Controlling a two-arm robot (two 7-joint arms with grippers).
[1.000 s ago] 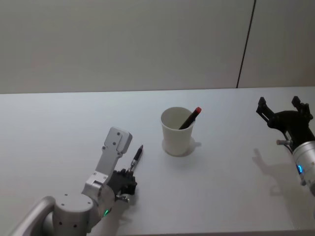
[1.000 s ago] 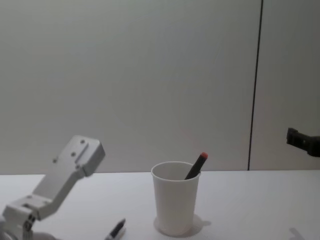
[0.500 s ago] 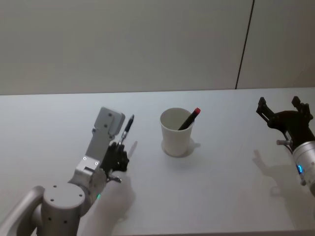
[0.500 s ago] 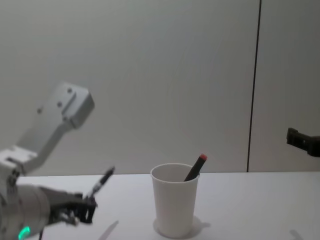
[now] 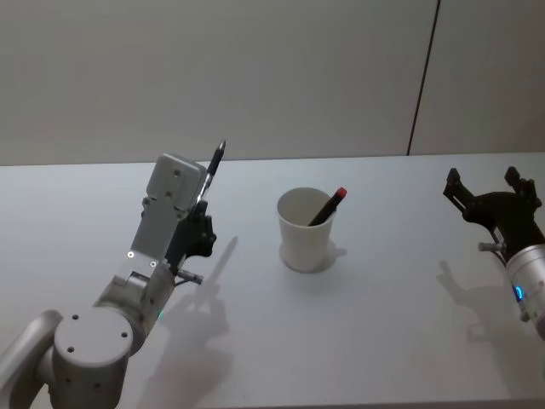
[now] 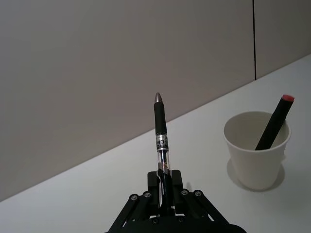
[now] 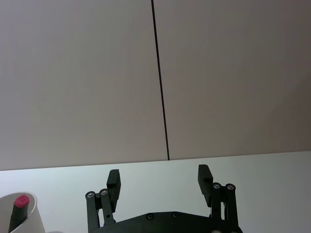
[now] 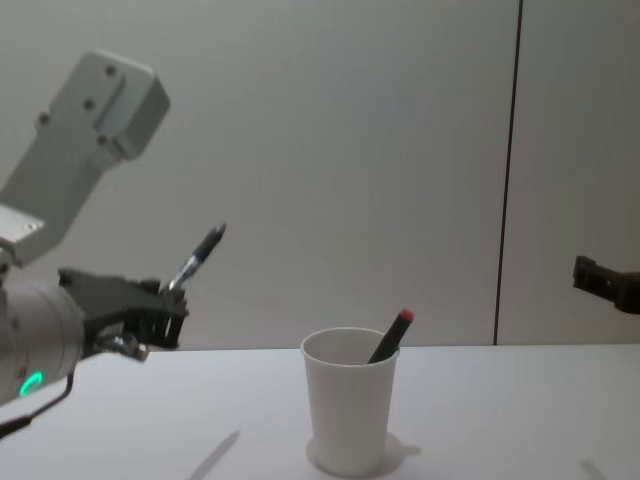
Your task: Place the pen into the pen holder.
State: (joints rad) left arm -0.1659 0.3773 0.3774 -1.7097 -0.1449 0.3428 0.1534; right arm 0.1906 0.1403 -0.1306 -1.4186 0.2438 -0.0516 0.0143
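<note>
My left gripper (image 5: 203, 228) is shut on the lower end of a black pen (image 5: 215, 168) and holds it in the air, tip up, left of the pen holder. In the left wrist view the pen (image 6: 161, 136) rises from the closed jaws. The pen holder, a white paper cup (image 5: 304, 230), stands upright mid-table with a red-capped black pen (image 5: 329, 205) leaning inside. From the chest, the held pen (image 8: 199, 256) is higher than the cup's rim (image 8: 350, 340). My right gripper (image 5: 494, 189) hovers open at the far right, with nothing between its fingers (image 7: 113, 180).
The white table (image 5: 383, 324) runs up to a plain grey wall with a dark vertical seam (image 5: 424, 77). Bare tabletop lies between the cup and both arms.
My left gripper has lifted the pen off the table, rising and moving back and left, with the pen swinging nearer to upright. The right arm and the cup have stayed still.
</note>
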